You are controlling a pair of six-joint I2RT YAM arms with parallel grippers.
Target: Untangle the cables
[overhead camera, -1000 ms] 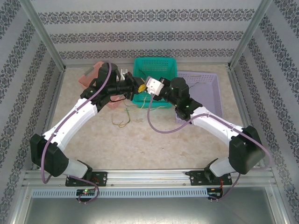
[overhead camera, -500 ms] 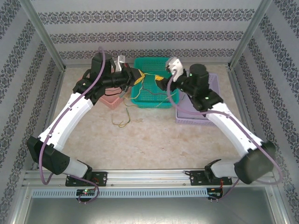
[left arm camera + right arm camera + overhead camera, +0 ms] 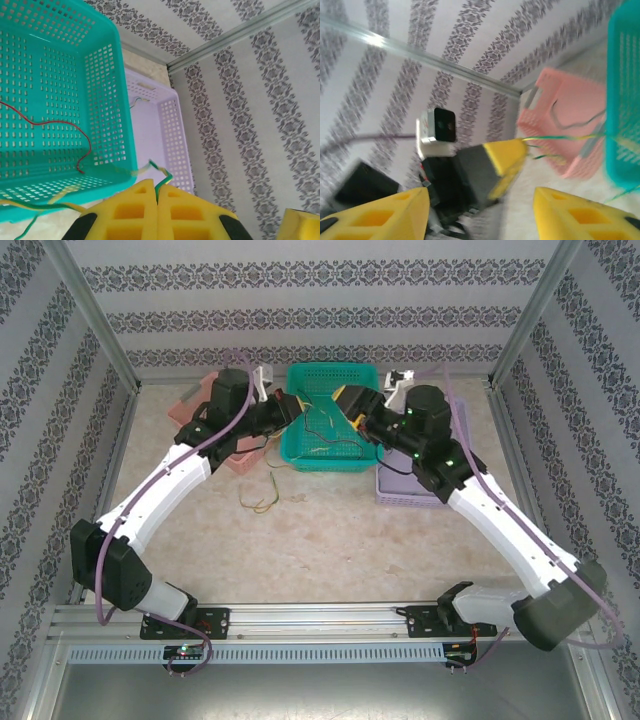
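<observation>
The top camera looks down from behind over the whole table (image 3: 330, 540). Close in, the left wrist camera faces right and the right wrist camera faces left toward the left gripper (image 3: 512, 157); both share the teal basket (image 3: 107, 100).

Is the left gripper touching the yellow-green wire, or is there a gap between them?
Touching. In the left wrist view the left gripper is shut, and the yellow-green wire comes out directly from between its closed jaws, so it is pinched there.

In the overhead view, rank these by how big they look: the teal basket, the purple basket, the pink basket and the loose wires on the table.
1. teal basket, largest as seen.
2. purple basket and pink basket: the arms cover much of both, so they are not ranked against each other.
3. loose wires, smallest.
</observation>
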